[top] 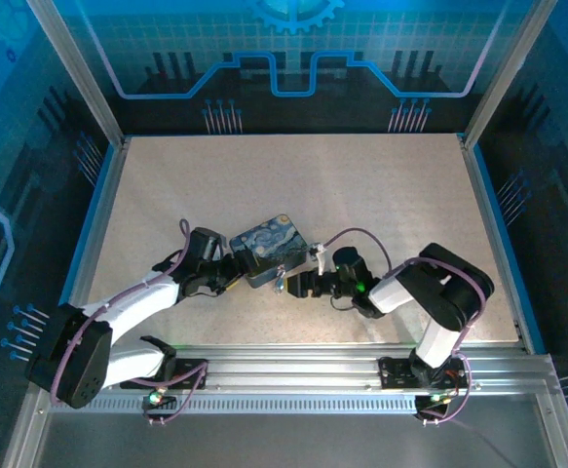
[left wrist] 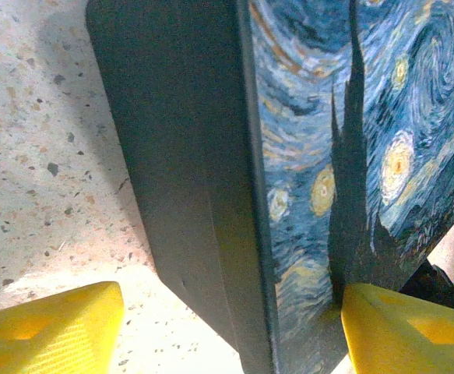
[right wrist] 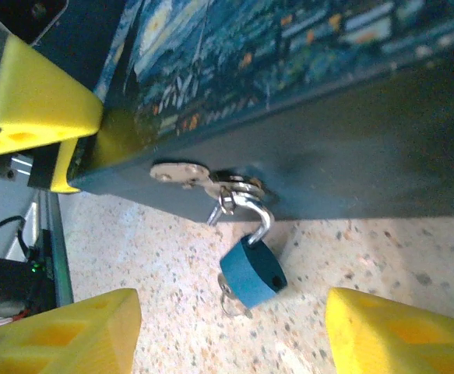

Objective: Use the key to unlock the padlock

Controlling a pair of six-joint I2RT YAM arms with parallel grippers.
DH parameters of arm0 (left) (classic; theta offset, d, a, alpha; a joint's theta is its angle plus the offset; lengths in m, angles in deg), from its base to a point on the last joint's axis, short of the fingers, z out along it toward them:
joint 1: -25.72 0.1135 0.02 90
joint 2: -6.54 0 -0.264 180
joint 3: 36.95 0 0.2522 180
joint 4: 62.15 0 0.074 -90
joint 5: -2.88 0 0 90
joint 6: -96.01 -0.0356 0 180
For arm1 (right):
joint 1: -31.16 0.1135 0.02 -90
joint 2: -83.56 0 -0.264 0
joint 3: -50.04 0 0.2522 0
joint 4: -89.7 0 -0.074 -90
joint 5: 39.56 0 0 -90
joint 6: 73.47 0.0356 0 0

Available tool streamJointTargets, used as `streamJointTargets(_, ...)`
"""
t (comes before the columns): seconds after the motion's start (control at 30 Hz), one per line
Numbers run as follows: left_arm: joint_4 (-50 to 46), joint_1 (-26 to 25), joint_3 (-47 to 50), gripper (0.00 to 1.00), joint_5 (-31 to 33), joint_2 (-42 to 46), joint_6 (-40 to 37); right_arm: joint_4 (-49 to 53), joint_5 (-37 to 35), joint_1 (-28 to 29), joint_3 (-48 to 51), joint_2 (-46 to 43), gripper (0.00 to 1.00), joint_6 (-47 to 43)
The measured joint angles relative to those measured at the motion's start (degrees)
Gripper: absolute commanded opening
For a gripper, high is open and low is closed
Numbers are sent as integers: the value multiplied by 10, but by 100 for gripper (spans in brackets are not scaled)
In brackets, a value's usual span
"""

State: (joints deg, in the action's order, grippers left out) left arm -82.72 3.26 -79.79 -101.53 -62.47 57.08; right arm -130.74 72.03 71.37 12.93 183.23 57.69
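Your right claw wide, padlock between fingers, untouched. Padlock hangs from hasp on tin, key at underside. Your left claw wide, straddling tin corner.

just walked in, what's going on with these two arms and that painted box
Two robot arms are working on a dark-blue rectangular tin with a starry-night painted lid lying on the speckled table. The left end effector straddles one corner of it, jaws open. The right end effector faces the small blue padlock with a silvery shackle hanging from the tin's metal hasp, its jaws open either side, not touching. A small metal key seems to sit at the padlock's underside.
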Motion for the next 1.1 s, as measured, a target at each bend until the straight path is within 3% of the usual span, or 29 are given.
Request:
streamJointTargets(0.57, -15, -1, 3, 75, 0, 13, 0, -72, 16, 0, -35, 74, 50, 30)
streamJointTargets(1.1, -15, -1, 3, 75, 0, 13, 0, -94, 29, 0, -43, 92, 42, 39)
